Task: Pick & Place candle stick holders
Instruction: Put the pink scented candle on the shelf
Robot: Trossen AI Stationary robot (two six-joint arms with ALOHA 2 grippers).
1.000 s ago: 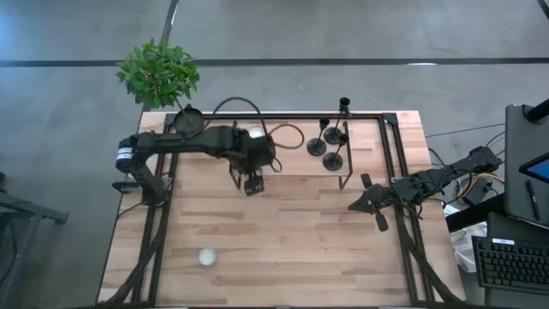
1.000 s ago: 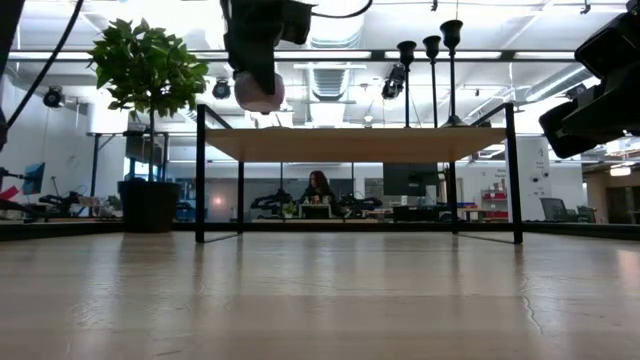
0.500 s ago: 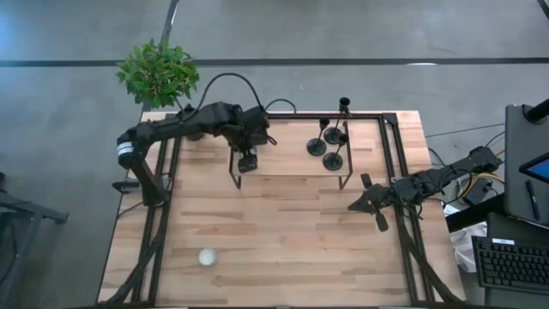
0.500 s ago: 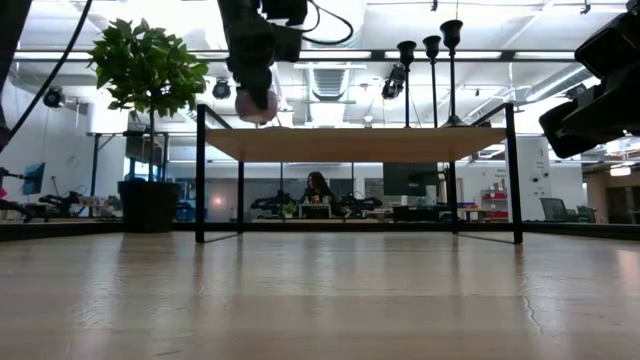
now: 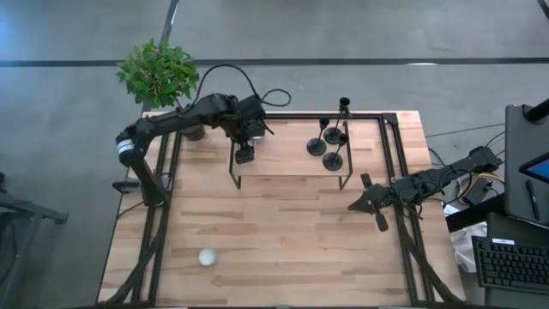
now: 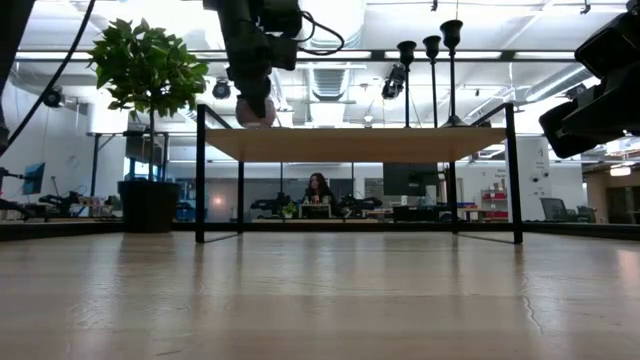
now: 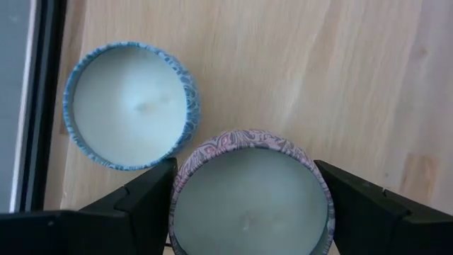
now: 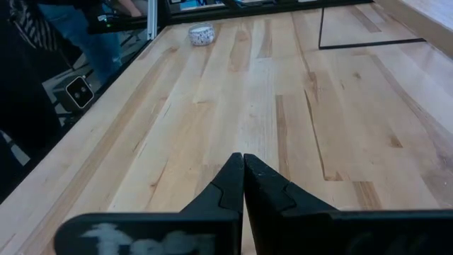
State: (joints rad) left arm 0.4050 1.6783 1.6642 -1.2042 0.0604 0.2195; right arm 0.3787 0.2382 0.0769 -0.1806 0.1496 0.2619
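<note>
My left gripper (image 5: 244, 155) is shut on a round pink-patterned candle tin (image 7: 251, 195) over the left end of a raised wooden shelf (image 5: 287, 159). A blue-patterned candle tin (image 7: 131, 105) rests on its bottom on the shelf, right beside the pink one. Several black candle stick holders (image 5: 330, 144) stand on their bases at the shelf's right end; they also show in the low view (image 6: 430, 50). My right gripper (image 5: 353, 206) is shut and empty at the table's right side. My left gripper pinches the pink tin's round side wall (image 7: 178, 185) between its two fingers (image 7: 145, 198), one on each opposite side. The fingers come from above, pointing down. The tin sits upright, open top up, low over the shelf (image 6: 360, 143); whether its bottom touches the shelf I cannot tell.
A potted green plant (image 5: 159, 73) stands at the table's far left corner. A small white tin (image 5: 207, 257) lies on the table near the front left. Black frame rails run along the table's left and right sides. People and desks show in the room beyond.
My left gripper has carried the pink tin toward the table's far edge and a little left, from in front of the shelf to over its left end. It has stayed shut on the tin.
</note>
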